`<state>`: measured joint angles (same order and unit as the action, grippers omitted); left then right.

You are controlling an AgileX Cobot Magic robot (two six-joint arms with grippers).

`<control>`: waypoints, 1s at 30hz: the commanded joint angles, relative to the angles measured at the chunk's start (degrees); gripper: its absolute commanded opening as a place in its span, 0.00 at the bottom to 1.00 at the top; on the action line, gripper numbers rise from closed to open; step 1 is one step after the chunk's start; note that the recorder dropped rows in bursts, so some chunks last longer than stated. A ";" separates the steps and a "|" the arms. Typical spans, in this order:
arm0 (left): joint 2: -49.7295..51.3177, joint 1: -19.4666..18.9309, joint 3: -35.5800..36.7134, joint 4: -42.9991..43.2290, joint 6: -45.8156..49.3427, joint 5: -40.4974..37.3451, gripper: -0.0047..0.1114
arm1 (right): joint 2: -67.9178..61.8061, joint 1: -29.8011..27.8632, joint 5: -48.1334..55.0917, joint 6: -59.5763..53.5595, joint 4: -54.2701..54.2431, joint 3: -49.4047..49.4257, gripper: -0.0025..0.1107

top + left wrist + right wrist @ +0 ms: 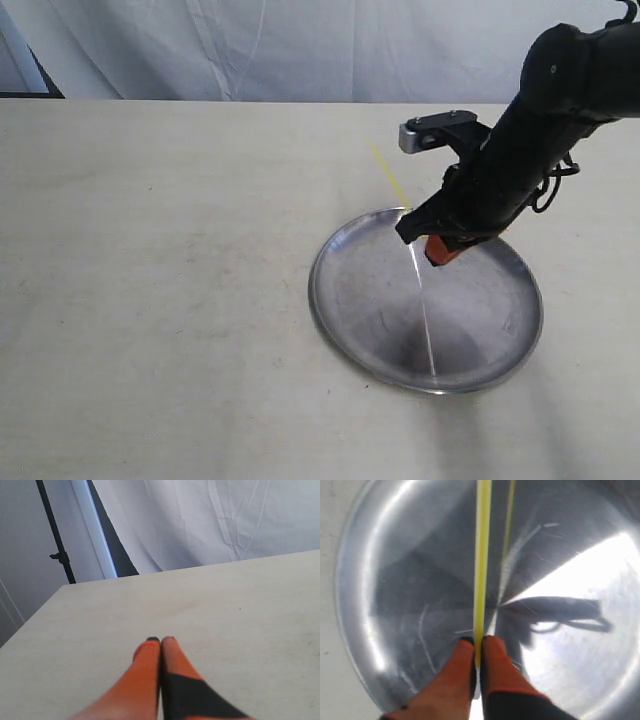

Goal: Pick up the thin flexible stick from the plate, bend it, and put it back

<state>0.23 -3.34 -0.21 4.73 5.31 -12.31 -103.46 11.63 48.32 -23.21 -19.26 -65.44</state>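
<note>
While the right arm reaches in from about 2 o'clock in the exterior view, its right claw (pixel 440 248) hangs over the plate (pixel 316 290), near the plate's 12 o'clock edge. The plate lies at roughly 4 o'clock from the middle of the pale table (pixel 150 300). The stick (pixel 388 175) runs out from the claw toward 11 o'clock, crossing the plate's rim, and its far end is over the bare table beyond. Whether that end touches the table cannot be told. A bright streak runs across the plate toward 6 o'clock. A white cloth (pixel 250 50) hangs behind the table.

In the left wrist view, the left claw (pixel 160 640) is clenched, its orange fingers (pixel 145 665) pressed together with nothing between them. It is over bare table (pixel 225 605), with the white cloth (pixel 200 520) and a black stand pole (pixel 54 535) beyond.

In the right wrist view, the right claw (pixel 479 645) grips the stick (pixel 482 555) between its orange fingers (pixel 462 665), right at their tips. The stick runs straight away from the tips over the plate (pixel 380 605). A thinner yellow reflection of it shows in the metal just beside it, and the arm's dark shadow falls on the plate near the fingertips.
</note>
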 commanded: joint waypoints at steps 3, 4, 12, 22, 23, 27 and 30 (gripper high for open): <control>-0.23 0.01 0.21 0.00 -0.21 0.49 0.04 | 2.21 -0.14 -0.33 -5.35 -5.93 0.14 0.01; -0.23 0.01 0.21 0.00 -0.21 0.49 0.04 | 2.21 -0.14 -0.33 -5.35 -5.91 0.14 0.01; -0.23 0.01 0.21 1.36 -0.21 2.27 0.04 | 2.69 -0.14 1.29 -10.16 -9.75 0.14 0.01; -0.23 0.01 0.21 -29.50 -14.90 28.46 0.04 | 2.69 -0.14 5.25 -17.74 -17.72 0.14 0.01; -0.23 0.01 0.21 -35.30 -20.94 30.92 0.04 | 2.69 -0.14 5.37 -17.90 -18.38 0.14 0.01; -0.23 0.01 -2.77 -43.74 -33.38 26.34 0.04 | 2.69 0.02 7.44 -19.71 -21.10 0.14 0.01; 7.53 0.01 -9.95 -40.91 -36.11 17.09 0.04 | 2.69 2.97 8.56 -20.91 -21.10 0.14 0.01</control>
<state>2.95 -3.34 -5.70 -38.31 -29.04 10.56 -101.35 12.64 55.64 -42.70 -39.51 -65.44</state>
